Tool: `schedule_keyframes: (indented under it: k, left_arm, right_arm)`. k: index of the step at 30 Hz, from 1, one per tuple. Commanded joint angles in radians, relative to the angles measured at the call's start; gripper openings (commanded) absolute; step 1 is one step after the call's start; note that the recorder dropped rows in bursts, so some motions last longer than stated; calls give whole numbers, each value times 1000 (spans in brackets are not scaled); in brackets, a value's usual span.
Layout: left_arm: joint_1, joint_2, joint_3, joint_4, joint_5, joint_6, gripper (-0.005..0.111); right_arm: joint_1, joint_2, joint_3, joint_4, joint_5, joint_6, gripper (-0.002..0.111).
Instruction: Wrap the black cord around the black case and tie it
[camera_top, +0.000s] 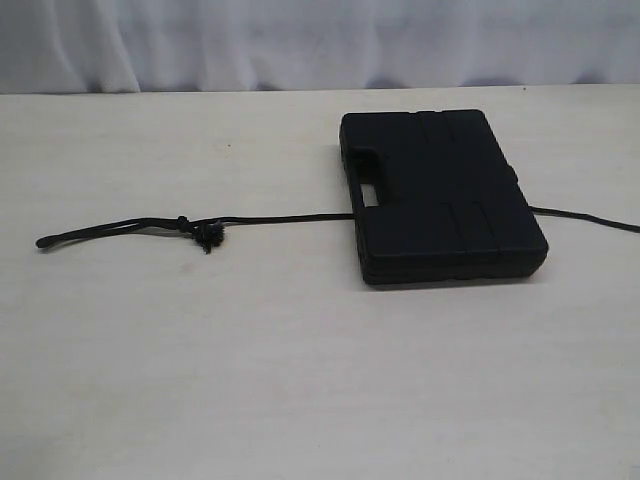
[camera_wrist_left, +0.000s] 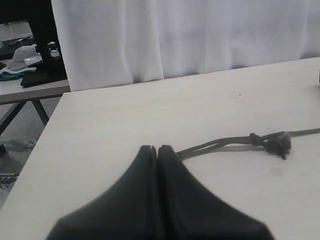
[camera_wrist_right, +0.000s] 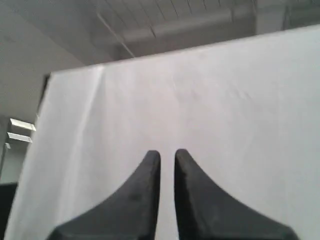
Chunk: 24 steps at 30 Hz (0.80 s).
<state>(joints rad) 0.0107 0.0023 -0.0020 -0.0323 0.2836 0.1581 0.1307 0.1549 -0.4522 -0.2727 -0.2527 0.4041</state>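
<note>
Exterior view: flat rectangular matte black plastic case (camera_top: 445, 195) lies flat on the pale wood-grain table (camera_top: 300, 380), handle slot (camera_top: 375, 185) on its side edge. The thin black braided cord (camera_top: 280, 218) meets the case on the handle-slot side, just below the slot. It comes out again on the opposite side. The stretch between is hidden by the case; cannot tell how it runs there. Beyond the case on that far side the cord is cut off by the picture edge. Well away from the case on the handle-slot side sits a frayed knotted lump (camera_top: 208, 234). Past it is a doubled stretch, ending in a loop.

Left wrist view: left gripper (camera_wrist_left: 158, 150) above the table, fingers pressed together, nothing between them. The cord's doubled end disappears behind one fingertip; no contact.

Right wrist view: blurred. Right gripper (camera_wrist_right: 167, 155) with a narrow slit between the fingers, holding nothing, seen against the white curtain (camera_wrist_right: 225, 125).
</note>
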Motion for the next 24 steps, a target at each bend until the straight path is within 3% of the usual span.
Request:
schedule_keyframes:
  k: [1, 5, 8, 17, 22, 24]
  left_arm:
    - [1, -2, 2, -8, -6, -1, 0]
    - [1, -2, 2, -8, -6, -1, 0]
    - [1, -2, 2, -8, -6, -1, 0]
    - [1, -2, 2, -6, -11, -1, 0]
    - [1, -2, 2, -6, -11, -1, 0]
    - [1, -2, 2, -6, -11, -1, 0]
  right_arm:
    - [-1, 175, -154, -9, 406, 8, 33]
    - [-1, 353, -272, 15, 666, -43, 47]
    - [-1, 485, -350, 110, 827, -133, 47]
    - [3, 832, -496, 571, 1036, -575, 44]
    - [142, 1003, -503, 567, 965, -614, 44]
    - [256, 1124, -527, 428, 887, -445, 44]
